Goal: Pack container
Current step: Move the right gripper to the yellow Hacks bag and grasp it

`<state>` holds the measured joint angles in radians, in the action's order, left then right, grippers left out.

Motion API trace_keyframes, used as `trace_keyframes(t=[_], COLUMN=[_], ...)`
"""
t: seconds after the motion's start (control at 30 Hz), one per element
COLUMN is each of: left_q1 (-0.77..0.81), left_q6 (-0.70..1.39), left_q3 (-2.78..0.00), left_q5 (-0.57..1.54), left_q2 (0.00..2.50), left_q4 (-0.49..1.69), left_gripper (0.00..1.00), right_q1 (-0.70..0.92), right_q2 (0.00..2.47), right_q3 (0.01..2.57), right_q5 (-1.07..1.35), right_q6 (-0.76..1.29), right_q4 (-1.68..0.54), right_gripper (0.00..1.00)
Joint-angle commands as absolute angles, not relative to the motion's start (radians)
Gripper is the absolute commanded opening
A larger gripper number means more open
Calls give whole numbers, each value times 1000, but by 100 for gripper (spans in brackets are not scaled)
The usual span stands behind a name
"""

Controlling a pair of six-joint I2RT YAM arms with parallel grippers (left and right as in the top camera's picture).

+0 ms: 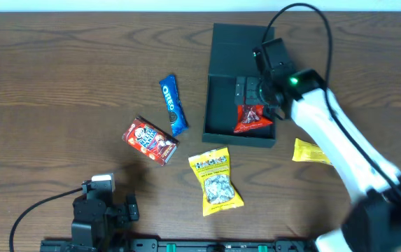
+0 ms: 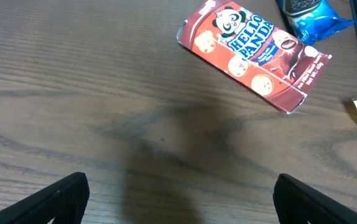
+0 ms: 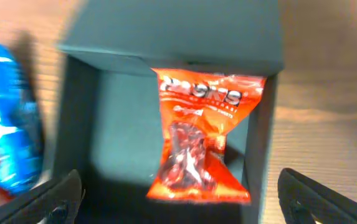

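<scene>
The container [image 1: 222,105] is a dark teal-black box, open, at the table's upper middle, with its lid flap [image 1: 238,43] laid back. A red-orange snack packet [image 1: 251,119] lies inside against its right wall, also in the right wrist view [image 3: 203,137]. My right gripper [image 1: 255,89] hovers over the box, open and empty, fingers spread either side of the packet [image 3: 178,199]. My left gripper [image 1: 106,203] is open and empty near the front left edge, over bare wood [image 2: 178,199]. The container's floor shows in the right wrist view [image 3: 119,106].
On the table lie a blue Oreo packet [image 1: 173,105], a red Hello Panda box [image 1: 150,140], a yellow nut bag [image 1: 215,180] and a yellow packet [image 1: 309,152] right of the container. The Hello Panda box [image 2: 253,53] lies ahead of my left gripper.
</scene>
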<state>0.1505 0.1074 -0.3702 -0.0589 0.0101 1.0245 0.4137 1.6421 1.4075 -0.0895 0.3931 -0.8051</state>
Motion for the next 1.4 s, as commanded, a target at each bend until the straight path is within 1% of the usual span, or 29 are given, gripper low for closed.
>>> trace_keyframes(t=[0.0, 0.07, 0.23, 0.37, 0.43, 0.53, 0.63, 0.7, 0.77, 0.83, 0.9, 1.07, 1.17, 1.37], left_q1=[144, 144, 144, 144, 144, 144, 144, 144, 144, 144, 144, 144, 144, 144], left_q6=[101, 101, 101, 101, 101, 101, 101, 101, 101, 101, 101, 101, 101, 101], left_q3=[-340, -340, -340, -340, -340, -340, -340, -340, -340, -340, -340, -340, -340, -340], left_q5=[-59, -59, -59, -59, -59, -59, -59, -59, -59, -59, -59, -59, -59, -59], left_q2=[4, 4, 4, 4, 4, 4, 4, 4, 4, 4, 4, 4, 4, 4], left_q4=[1055, 1055, 1055, 1055, 1055, 1055, 1055, 1055, 1055, 1055, 1055, 1055, 1055, 1055], left_gripper=[95, 95, 95, 96, 95, 95, 95, 96, 95, 95, 95, 95, 95, 96], right_q1=[459, 486, 518, 558, 590, 653, 722, 765, 805, 823, 826, 824, 817, 810], right_q2=[1527, 1460, 1375, 1327, 1314, 1307, 1307, 1307, 1309, 1327, 1356, 1511, 1570, 1663], right_q3=[1406, 1406, 1404, 1369, 1341, 1274, 1183, 1130, 1068, 1012, 989, 971, 971, 971], right_q5=[-203, -241, -247, -235, -202, -90, -7, -6, 24, 113, 160, 200, 255, 255], right_q6=[365, 365, 319, 311, 347, 467, 486, 499, 572, 662, 695, 695, 695, 694], right_q4=[-860, -920, -1028, -1067, -1066, -1064, -1044, -1010, -932, -828, -795, -806, -781, -771], right_gripper=[99, 99, 99, 99, 99, 99, 99, 99, 99, 99, 99, 99, 99, 99])
